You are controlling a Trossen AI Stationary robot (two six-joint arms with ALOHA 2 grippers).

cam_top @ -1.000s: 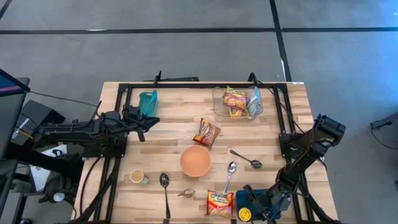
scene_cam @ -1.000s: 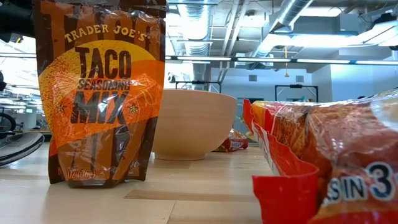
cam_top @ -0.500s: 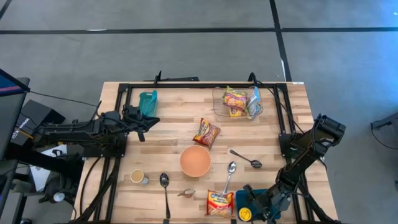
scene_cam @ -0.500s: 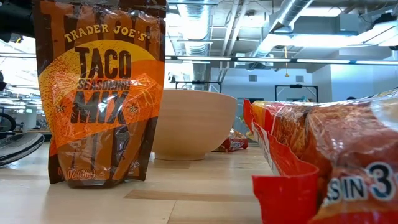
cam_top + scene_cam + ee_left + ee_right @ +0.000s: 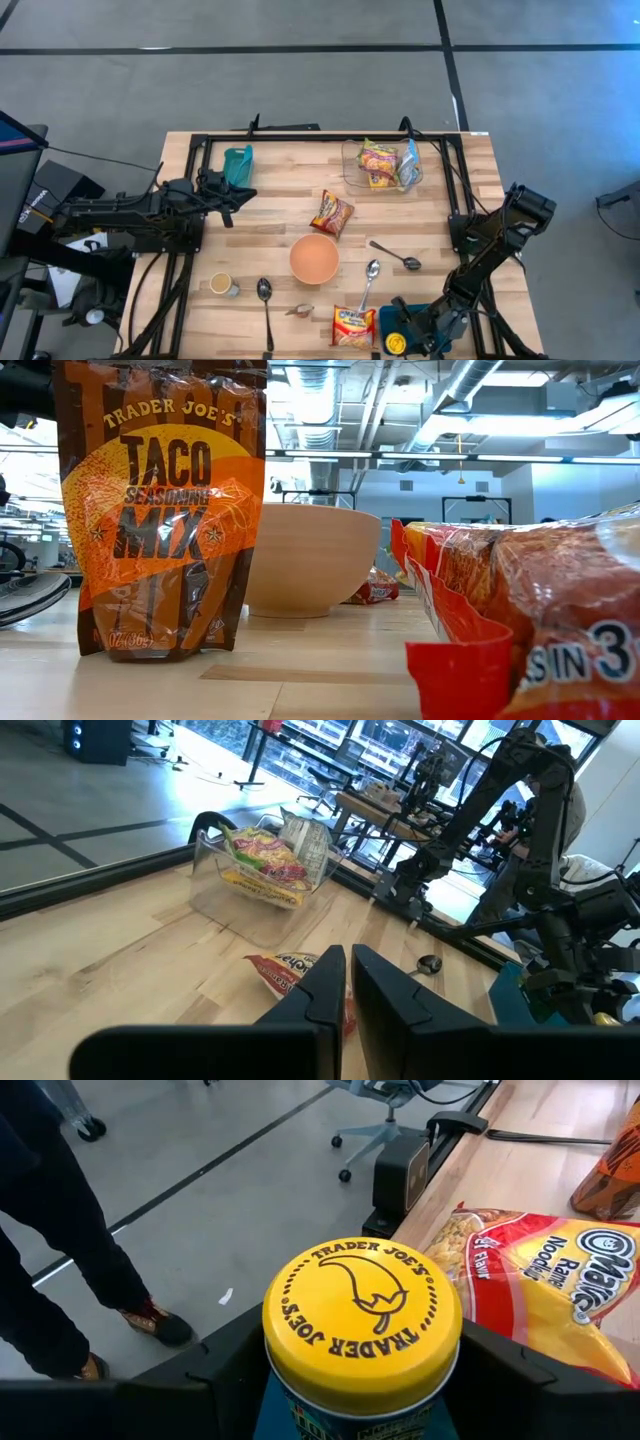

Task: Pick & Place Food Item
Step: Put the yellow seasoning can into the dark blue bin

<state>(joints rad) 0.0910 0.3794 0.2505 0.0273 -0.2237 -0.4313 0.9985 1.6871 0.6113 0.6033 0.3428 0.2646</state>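
Note:
A can with a yellow lid (image 5: pixel 362 1312) sits at the table's near right edge, also in the high view (image 5: pixel 395 345). My right gripper (image 5: pixel 407 333) is shut on it. An orange noodle pack (image 5: pixel 353 326) lies flat just left of the can. A red snack packet (image 5: pixel 332 212) lies mid-table. A clear container (image 5: pixel 350 172) at the far right holds several packets. A taco seasoning packet (image 5: pixel 160 510) stands on its bottom edge near the table's front. My left gripper (image 5: pixel 348 982) is shut and empty, at the table's left by a teal cup (image 5: pixel 238 163). My right gripper holds the can by its body just under the yellow lid (image 5: pixel 285 1398), one finger (image 5: pixel 215 1370) on each of two opposite sides. The fingers slant down toward the table's near edge. The can stands upright, lid up; whether its base rests on anything is hidden.
An orange bowl (image 5: pixel 314 258) stands mid-table. Three spoons (image 5: pixel 265 295) (image 5: pixel 370 275) (image 5: pixel 398 258) and a small jar (image 5: pixel 222 284) lie around it. A black frame (image 5: pixel 300 138) runs along the table edges. A person's legs (image 5: pixel 60 1230) stand on the floor beyond the near edge.

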